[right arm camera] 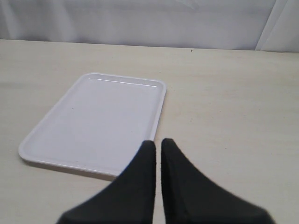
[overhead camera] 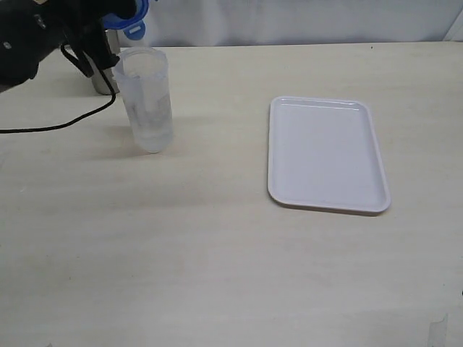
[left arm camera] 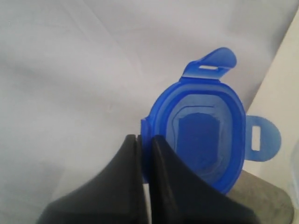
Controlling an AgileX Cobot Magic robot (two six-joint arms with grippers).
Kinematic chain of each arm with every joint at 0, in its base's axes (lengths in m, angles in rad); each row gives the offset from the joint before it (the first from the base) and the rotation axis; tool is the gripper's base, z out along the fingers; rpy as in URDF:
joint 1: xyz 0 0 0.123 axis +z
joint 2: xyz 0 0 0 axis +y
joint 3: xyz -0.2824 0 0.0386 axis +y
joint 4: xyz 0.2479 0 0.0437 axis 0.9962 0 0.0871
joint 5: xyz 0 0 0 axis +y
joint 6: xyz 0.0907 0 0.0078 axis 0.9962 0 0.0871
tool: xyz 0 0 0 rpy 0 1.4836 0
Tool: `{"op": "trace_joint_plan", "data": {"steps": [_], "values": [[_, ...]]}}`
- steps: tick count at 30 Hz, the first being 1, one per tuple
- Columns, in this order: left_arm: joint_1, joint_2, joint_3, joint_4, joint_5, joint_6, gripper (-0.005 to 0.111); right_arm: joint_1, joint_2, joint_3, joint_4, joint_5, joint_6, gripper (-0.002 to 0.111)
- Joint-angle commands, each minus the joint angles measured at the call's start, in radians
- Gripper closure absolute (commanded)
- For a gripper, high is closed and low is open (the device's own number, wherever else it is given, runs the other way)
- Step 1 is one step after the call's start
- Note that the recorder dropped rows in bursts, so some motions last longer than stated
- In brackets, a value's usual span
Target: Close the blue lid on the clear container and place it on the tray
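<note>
Left of tray (overhead camera: 327,155), clear container (overhead camera: 147,101) open, lid (left arm camera: 201,130) gripped

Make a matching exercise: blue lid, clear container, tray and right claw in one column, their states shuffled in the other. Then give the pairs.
1. blue lid
2. clear container
3. tray
4. right claw

a. shut on nothing
b. white, lying flat
c. pinched by the left claw
d. standing upright, uncovered

Pairs: 1-c, 2-d, 3-b, 4-a
</note>
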Motion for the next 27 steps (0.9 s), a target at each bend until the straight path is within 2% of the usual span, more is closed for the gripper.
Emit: {"op": "trace_joint_plan", "data": {"steps": [1, 4, 7, 11, 13, 14, 16, 17, 22, 25, 27], "values": [[0.002, 0.012, 0.001, 0.091, -0.072, -0.060, 0.107, 0.002, -0.004, 0.002, 0.002, -0.011, 0.002, 0.104], [0.002, 0.080, -0.021, 0.113, -0.077, -0.059, 0.107, 0.002, -0.004, 0.002, 0.002, -0.011, 0.002, 0.104], [0.002, 0.122, -0.039, 0.095, -0.155, -0.087, 0.107, 0.002, -0.004, 0.002, 0.002, -0.011, 0.002, 0.104], [0.002, 0.122, -0.048, 0.091, -0.145, -0.083, 0.107, 0.002, -0.004, 0.002, 0.002, -0.011, 0.002, 0.104], [0.002, 0.122, -0.048, 0.052, -0.104, -0.015, 0.107, 0.002, -0.004, 0.002, 0.002, -0.011, 0.002, 0.104], [-0.011, 0.122, -0.046, -0.038, -0.106, 0.108, 0.107, 0.002, -0.004, 0.002, 0.002, -0.011, 0.002, 0.104], [-0.020, 0.119, -0.032, -0.138, -0.170, 0.221, 0.107, 0.002, -0.004, 0.002, 0.002, -0.011, 0.002, 0.104], [-0.020, 0.108, -0.019, -0.136, -0.173, 0.221, 0.107, 0.002, -0.004, 0.002, 0.002, -0.011, 0.002, 0.104], [-0.022, 0.057, 0.024, -0.110, -0.124, 0.208, 0.107, 0.002, -0.004, 0.002, 0.002, -0.011, 0.002, 0.104], [-0.022, 0.026, 0.024, -0.091, -0.019, 0.190, 0.107, 0.002, -0.004, 0.002, 0.002, -0.011, 0.002, 0.104], [-0.022, 0.026, 0.024, -0.086, -0.001, 0.190, 0.107, 0.002, -0.004, 0.002, 0.002, -0.011, 0.002, 0.104]]}}
